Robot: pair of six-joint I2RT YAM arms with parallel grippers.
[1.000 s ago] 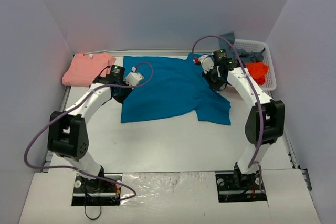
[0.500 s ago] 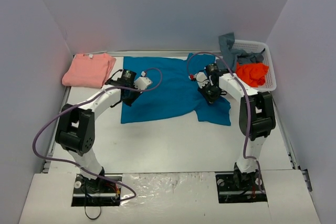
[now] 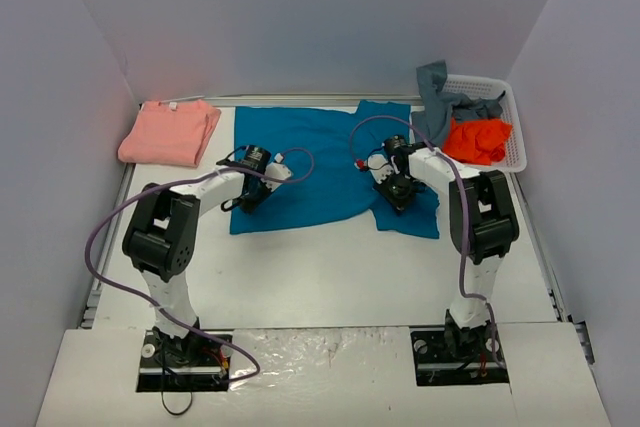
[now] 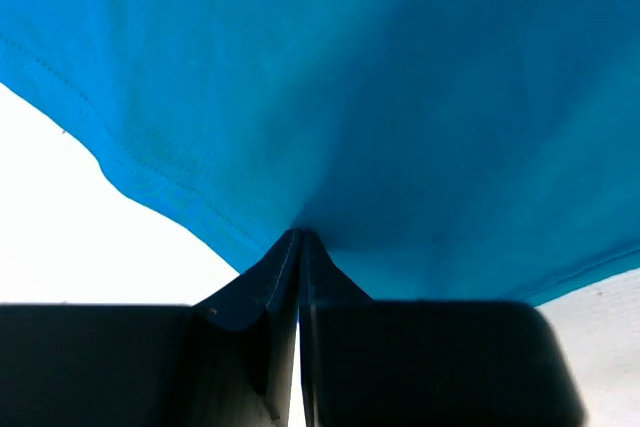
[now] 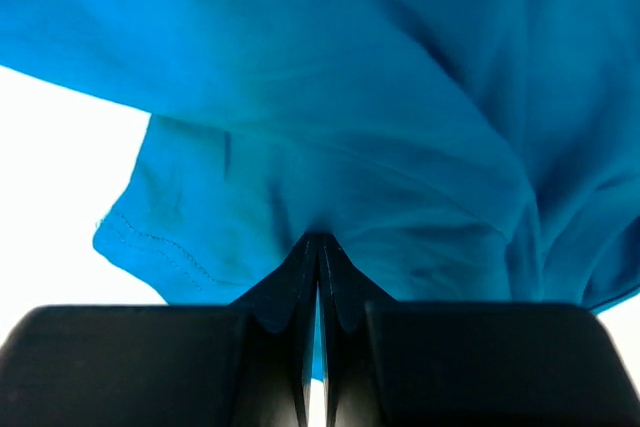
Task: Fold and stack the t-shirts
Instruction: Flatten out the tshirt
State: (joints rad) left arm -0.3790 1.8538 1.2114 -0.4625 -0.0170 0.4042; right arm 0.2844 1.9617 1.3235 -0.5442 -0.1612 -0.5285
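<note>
The teal-blue t-shirt (image 3: 320, 162) lies spread on the table, folded partly over itself. My left gripper (image 3: 247, 192) is shut on its left edge near the front corner; the left wrist view shows the jaws pinched on the cloth (image 4: 400, 97). My right gripper (image 3: 398, 192) is shut on its right side near the sleeve; the right wrist view shows the jaws pinched on wrinkled cloth (image 5: 380, 117). The salmon-pink t-shirt (image 3: 168, 132) lies folded at the back left. The bright orange t-shirt (image 3: 478, 139) and grey-blue t-shirt (image 3: 440, 92) lie in the basket.
The white lattice basket (image 3: 512, 122) stands at the back right against the wall. Purple cables loop over both arms. Grey walls close in the table on three sides. Bare white table (image 3: 330, 277) lies in front of the shirt.
Both grippers have moved down onto the teal shirt. The teal shirt still covers as much of the table at the back.
</note>
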